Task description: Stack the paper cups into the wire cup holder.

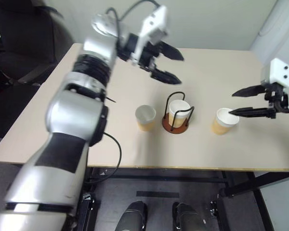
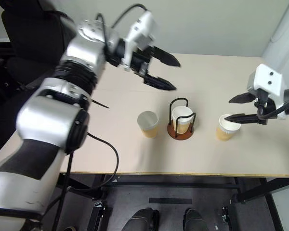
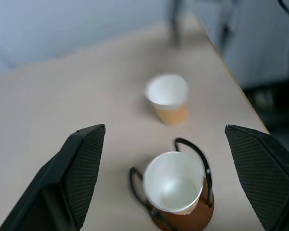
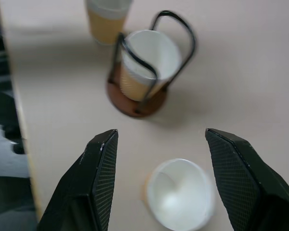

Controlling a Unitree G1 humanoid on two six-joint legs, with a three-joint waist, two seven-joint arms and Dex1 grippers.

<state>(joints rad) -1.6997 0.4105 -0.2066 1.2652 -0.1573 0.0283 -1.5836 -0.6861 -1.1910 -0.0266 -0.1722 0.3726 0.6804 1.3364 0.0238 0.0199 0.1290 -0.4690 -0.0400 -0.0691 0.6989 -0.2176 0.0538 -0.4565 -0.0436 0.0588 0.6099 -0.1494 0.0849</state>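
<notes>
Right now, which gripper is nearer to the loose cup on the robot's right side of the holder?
Right. The right gripper hangs open well above that cup. The left gripper is open, raised beyond the wire cup holder.

No legible text, label, brand, number or sign is found in any view. The paper cups (image 1: 145, 117) are plain tan outside and white inside, with no print made out. The wire cup holder (image 1: 176, 115) carries no marking. The table (image 1: 221, 72) surface is blank.
</notes>
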